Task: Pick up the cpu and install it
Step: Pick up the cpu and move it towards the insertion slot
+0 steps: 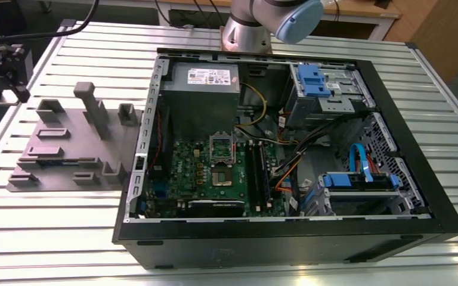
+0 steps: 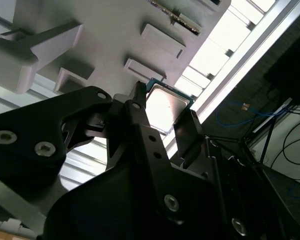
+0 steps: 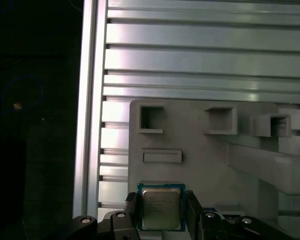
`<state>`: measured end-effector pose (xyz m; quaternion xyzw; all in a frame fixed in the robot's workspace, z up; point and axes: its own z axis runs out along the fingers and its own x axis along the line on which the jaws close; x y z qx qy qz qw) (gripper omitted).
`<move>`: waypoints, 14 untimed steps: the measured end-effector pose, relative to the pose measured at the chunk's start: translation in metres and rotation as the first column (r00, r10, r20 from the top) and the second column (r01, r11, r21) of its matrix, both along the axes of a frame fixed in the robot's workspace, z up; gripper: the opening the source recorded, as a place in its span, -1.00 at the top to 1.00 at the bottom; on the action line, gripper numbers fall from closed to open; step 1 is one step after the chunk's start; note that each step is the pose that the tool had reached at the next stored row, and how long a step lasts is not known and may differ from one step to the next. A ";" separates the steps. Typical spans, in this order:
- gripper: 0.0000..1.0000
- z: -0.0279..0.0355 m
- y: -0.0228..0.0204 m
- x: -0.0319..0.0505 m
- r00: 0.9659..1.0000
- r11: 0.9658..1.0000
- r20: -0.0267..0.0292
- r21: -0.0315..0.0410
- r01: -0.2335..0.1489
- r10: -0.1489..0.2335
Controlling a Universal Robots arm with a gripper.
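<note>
Above the slatted metal table (image 3: 190,50), near the edge of the grey fixture (image 3: 205,165), the cpu (image 3: 161,210) was clasped, it seemed, by the gripper (image 3: 161,202).

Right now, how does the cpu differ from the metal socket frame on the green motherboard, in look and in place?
Look: the cpu has a solid, pale silvery top; the socket frame is a metal rim around a dark centre. Place: the cpu is held in the gripper, outside the computer case; the socket frame sits inside the case, on the motherboard. Both are rectangular and have bare metal.
</note>
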<state>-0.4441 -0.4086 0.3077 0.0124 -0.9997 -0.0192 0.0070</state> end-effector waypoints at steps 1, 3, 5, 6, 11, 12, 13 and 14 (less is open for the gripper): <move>0.06 0.0013 0.0000 0.0000 1.000 1.000 0.000 0.000 0.000 0.000; 0.06 0.0034 0.0000 0.0000 1.000 1.000 0.000 0.000 0.000 0.000; 0.06 0.0047 0.0000 0.0000 1.000 1.000 0.000 0.000 0.000 0.000; 0.06 0.0055 0.0000 0.0000 1.000 1.000 0.000 0.000 0.000 0.000; 0.06 0.0104 0.0001 0.0000 1.000 1.000 0.000 0.000 0.000 0.000; 0.06 0.0117 0.0001 0.0000 1.000 1.000 0.000 0.000 0.000 0.000; 0.06 0.0128 0.0001 0.0000 1.000 1.000 0.000 0.000 0.000 0.000; 0.06 0.0139 0.0002 0.0000 1.000 1.000 0.000 0.000 0.000 0.000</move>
